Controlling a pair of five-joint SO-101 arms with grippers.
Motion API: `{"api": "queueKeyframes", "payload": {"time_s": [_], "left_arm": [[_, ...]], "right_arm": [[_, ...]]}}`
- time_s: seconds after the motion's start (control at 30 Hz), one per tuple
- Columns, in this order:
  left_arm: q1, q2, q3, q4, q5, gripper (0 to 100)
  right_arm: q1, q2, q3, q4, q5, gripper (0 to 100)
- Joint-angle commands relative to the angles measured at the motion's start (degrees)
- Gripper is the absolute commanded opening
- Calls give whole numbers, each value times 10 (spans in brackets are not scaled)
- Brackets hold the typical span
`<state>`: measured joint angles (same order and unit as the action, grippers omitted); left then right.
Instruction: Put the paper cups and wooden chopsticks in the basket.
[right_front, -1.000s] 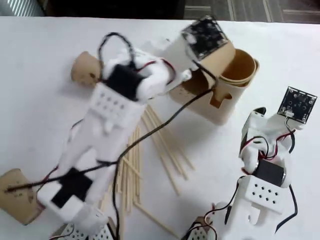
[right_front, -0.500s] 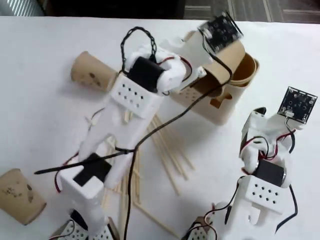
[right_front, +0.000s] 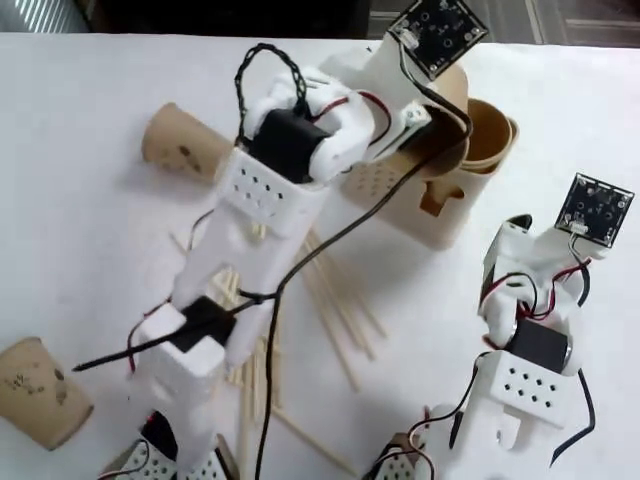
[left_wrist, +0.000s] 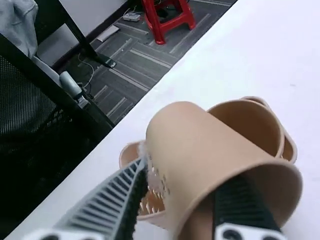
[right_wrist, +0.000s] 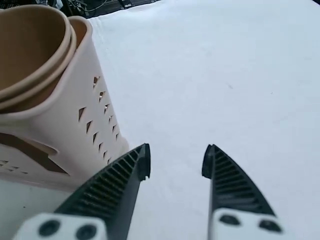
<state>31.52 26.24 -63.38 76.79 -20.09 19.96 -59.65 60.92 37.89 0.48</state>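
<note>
Your left wrist view shows the left tool (left_wrist: 187, 175) clamped on a tan paper cup (left_wrist: 210, 140), tilted over the basket (left_wrist: 131, 154). The high view adds wooden chopsticks (right_front: 335, 300) scattered on the counter (right_front: 90, 230) and two loose cups on their sides, one (right_front: 180, 143) farther back, one (right_front: 35, 390) at the left edge. Your right tool (right_wrist: 175, 162), fingers apart, sits just beside the basket wall, with white counter stretching away beyond it. Nested cups (right_wrist: 30, 45) stand inside the basket.
</note>
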Motion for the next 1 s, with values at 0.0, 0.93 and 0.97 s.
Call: {"api": "queueKeyframes", "payload": {"time_s": [0.0, 0.93, 0.97], "left_arm": [[20, 15, -38, -25, 6, 196], [65, 15, -42, 20, 5, 25], [65, 15, -42, 20, 5, 36]], "right_arm": [[3, -8, -6, -8, 7, 176], [3, -8, -6, -8, 7, 176], [3, -8, -6, -8, 7, 176]]}}
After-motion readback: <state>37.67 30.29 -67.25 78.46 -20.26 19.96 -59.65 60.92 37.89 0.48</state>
